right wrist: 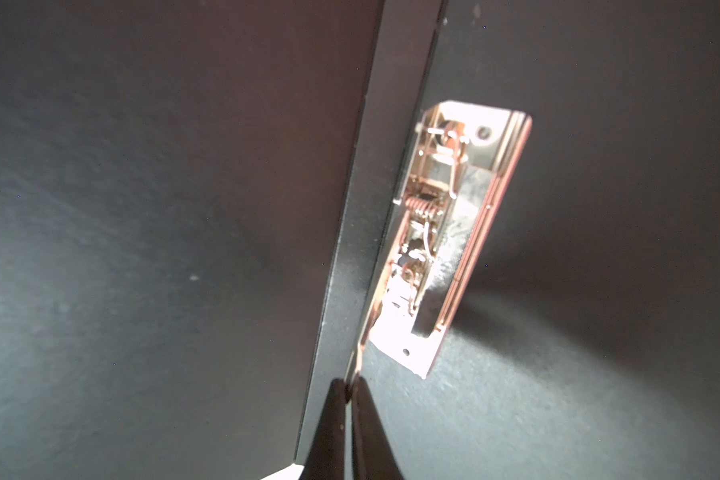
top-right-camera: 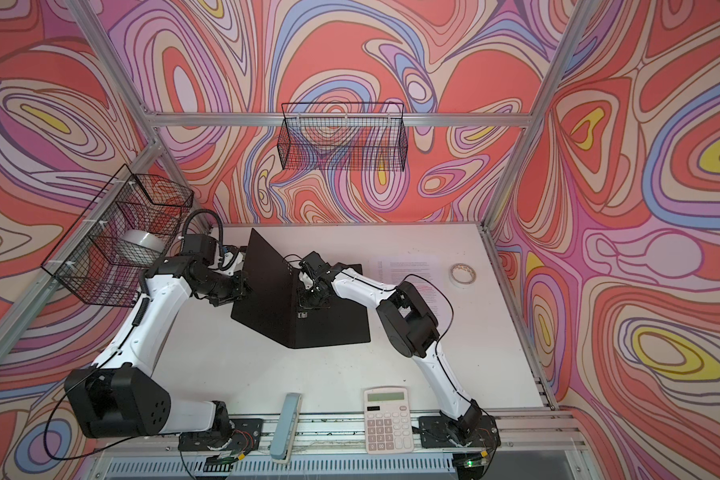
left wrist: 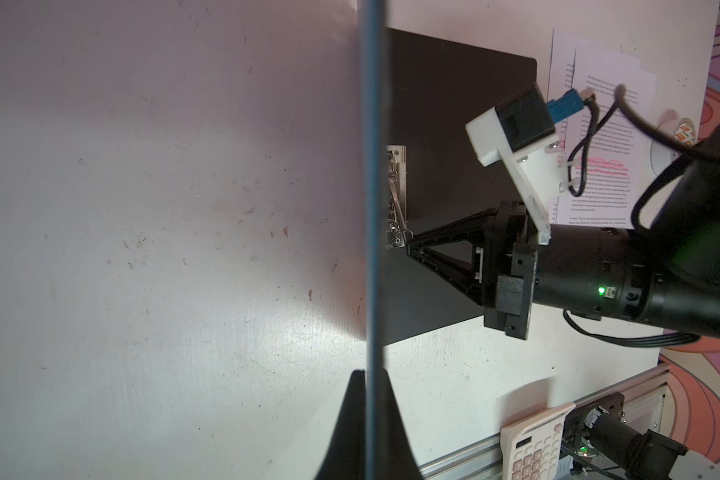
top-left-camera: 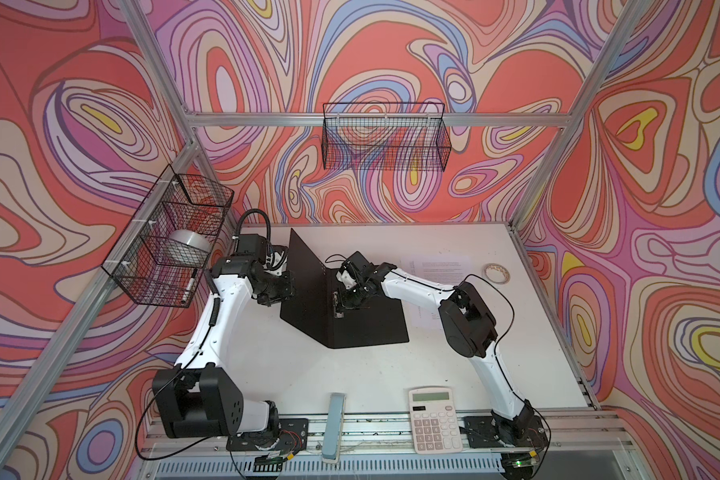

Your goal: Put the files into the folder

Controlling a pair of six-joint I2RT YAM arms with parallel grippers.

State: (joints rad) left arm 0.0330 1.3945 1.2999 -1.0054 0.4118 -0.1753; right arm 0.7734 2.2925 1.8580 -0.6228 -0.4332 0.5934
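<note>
Mid-scene: folder point(top-left-camera: 371, 328), L cover raised, spine front-to-back

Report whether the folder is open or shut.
Open: folder cover stands raised in the left gripper, black inside and clip exposed.

White table point(top-left-camera: 350, 374) bears the open folder point(top-left-camera: 371, 328), files point(top-left-camera: 441, 268), tape roll point(top-left-camera: 487, 274), and calculator point(top-left-camera: 433, 419).

- We read this as a robotics lab cell: an aluminium frame point(top-left-camera: 350, 119) boxes in a white tabletop point(top-left-camera: 308, 374).
- Swirl-printed backdrop panels point(top-left-camera: 59, 124) form its walls.
- A left arm point(top-left-camera: 221, 320) and a right arm point(top-left-camera: 487, 374) are bolted to the front rail point(top-left-camera: 371, 426).
</note>
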